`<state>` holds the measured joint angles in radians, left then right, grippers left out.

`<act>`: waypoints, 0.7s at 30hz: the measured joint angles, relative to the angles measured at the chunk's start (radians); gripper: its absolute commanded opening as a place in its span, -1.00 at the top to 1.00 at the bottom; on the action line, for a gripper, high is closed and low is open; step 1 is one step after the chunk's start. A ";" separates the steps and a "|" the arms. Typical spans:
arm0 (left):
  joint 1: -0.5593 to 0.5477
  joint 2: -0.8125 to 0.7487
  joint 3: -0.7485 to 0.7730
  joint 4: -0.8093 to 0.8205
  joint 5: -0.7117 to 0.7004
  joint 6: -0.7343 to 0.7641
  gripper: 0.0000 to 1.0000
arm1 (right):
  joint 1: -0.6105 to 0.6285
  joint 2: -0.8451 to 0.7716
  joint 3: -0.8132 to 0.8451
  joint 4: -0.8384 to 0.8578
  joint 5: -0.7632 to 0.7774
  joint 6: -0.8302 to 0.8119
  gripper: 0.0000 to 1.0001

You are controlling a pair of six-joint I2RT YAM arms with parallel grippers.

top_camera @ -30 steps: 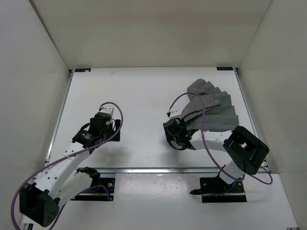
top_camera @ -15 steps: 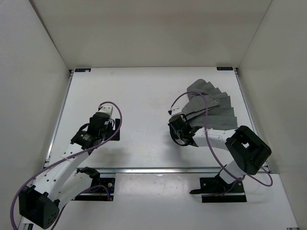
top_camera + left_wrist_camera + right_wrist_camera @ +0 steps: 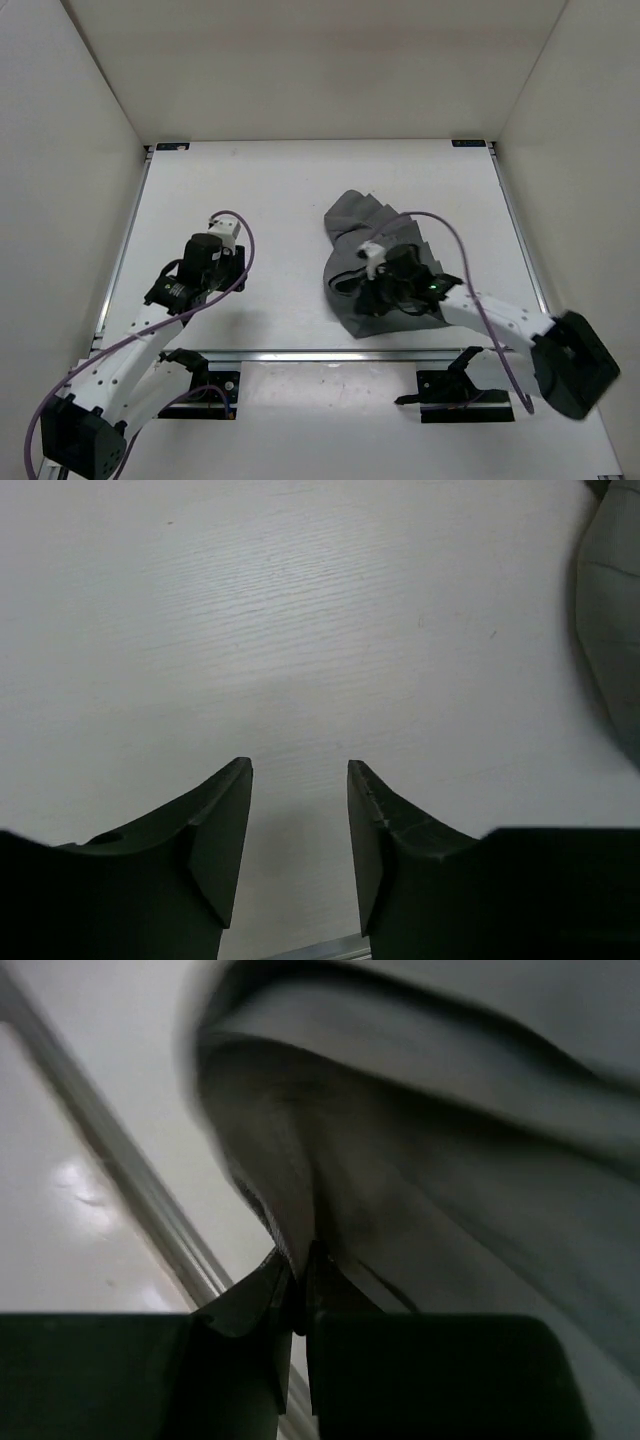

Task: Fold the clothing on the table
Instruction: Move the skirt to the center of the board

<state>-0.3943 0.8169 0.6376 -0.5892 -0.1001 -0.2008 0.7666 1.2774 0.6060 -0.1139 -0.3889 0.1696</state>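
- Grip on the cloth is the first worry: the right pincer (image 3: pixel 298 1272) is shut tight on one thin fold of the clothing (image 3: pixel 352 218). A hard tug could pull that small bite free and drop the cloth in a heap.
- The clothing lies bunched on the right half of the worktop (image 3: pixel 270 180), its lower corner close to the metal rail (image 3: pixel 300 352) at the front. A pull that way could drag cloth over the rail or snag it.
- The pleats are crumpled together, so folding before spreading them flat would likely set a crooked crease.
- The left pincer (image 3: pixel 298 780) stands partly open and holds nothing, over bare worktop with the cloth off to its side. Lifting with one arm alone may let the free side sag and twist.
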 measured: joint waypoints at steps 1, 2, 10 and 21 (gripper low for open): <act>0.003 0.014 -0.002 0.013 0.023 -0.001 0.13 | -0.055 -0.075 -0.050 -0.034 -0.008 0.024 1.00; 0.004 0.035 -0.002 0.030 0.046 0.002 0.23 | -0.125 -0.163 -0.100 -0.087 0.000 0.052 0.99; -0.063 0.372 0.211 0.142 0.196 -0.011 0.03 | -0.577 -0.460 -0.132 -0.298 -0.029 0.153 1.00; -0.182 1.055 1.000 0.217 0.373 0.037 -0.44 | -0.624 -0.305 -0.034 -0.533 0.018 0.162 1.00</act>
<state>-0.5762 1.8721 1.6379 -0.3725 0.2726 -0.1638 0.1421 0.9722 0.5716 -0.6472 -0.3710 0.3317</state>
